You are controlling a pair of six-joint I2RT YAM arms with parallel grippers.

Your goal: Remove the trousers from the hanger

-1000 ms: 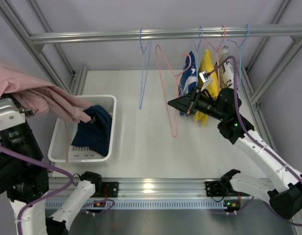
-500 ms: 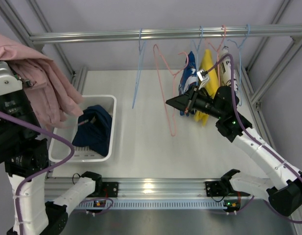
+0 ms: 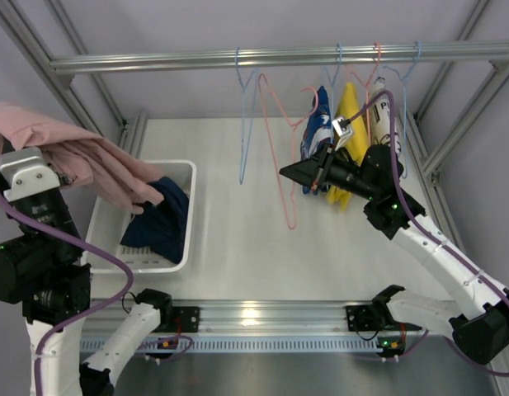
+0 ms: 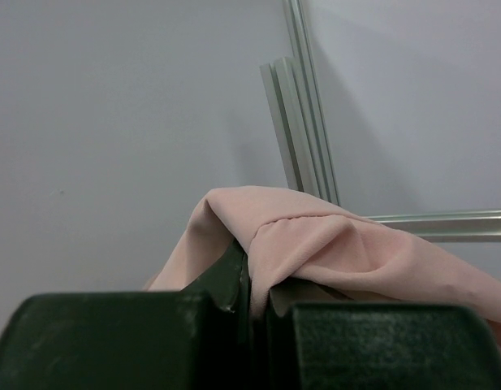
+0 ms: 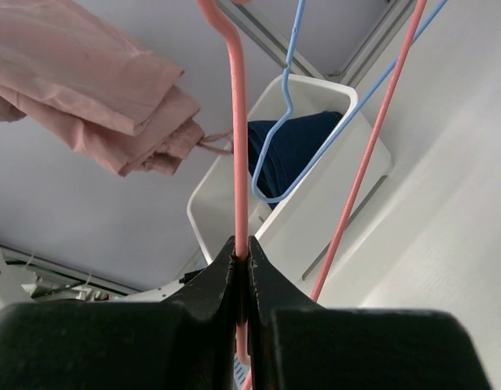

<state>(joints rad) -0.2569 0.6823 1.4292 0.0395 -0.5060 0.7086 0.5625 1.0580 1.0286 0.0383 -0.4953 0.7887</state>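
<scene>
**Pink trousers held over the basket, navy pair inside it**

The left gripper (image 4: pixel 251 283) has its jaws closed on a fold of the soft, pale dusty pink trousers (image 3: pixel 82 157), the cloth pinched between them and humped over their tips. In the overhead view these trousers hang in a bunch from the raised left arm at the far left, and their lower end droops over the left rim of the white rectangular plastic basket (image 3: pixel 173 164). It may be touching what lies inside, but the overhead angle does not settle it.

The plain dark navy blue trousers (image 3: pixel 162 223) lie crumpled in that basket, which stands on the white worktop (image 3: pixel 238 239) at the left.

The right gripper (image 5: pixel 242 246) has its jaws shut on the thin pink wire hanger (image 5: pixel 236 122), which carries no garment and is held tilted in the air, off the grey aluminium rail (image 3: pixel 155 61) across the back. Just to its left a bare light blue wire hanger (image 3: pixel 247 124) hangs from that rail.

Behind the right arm, further right on the rail, hang a blue garment with a white pattern (image 3: pixel 316 132) and a bright yellow garment (image 3: pixel 351 124), side by side.
</scene>
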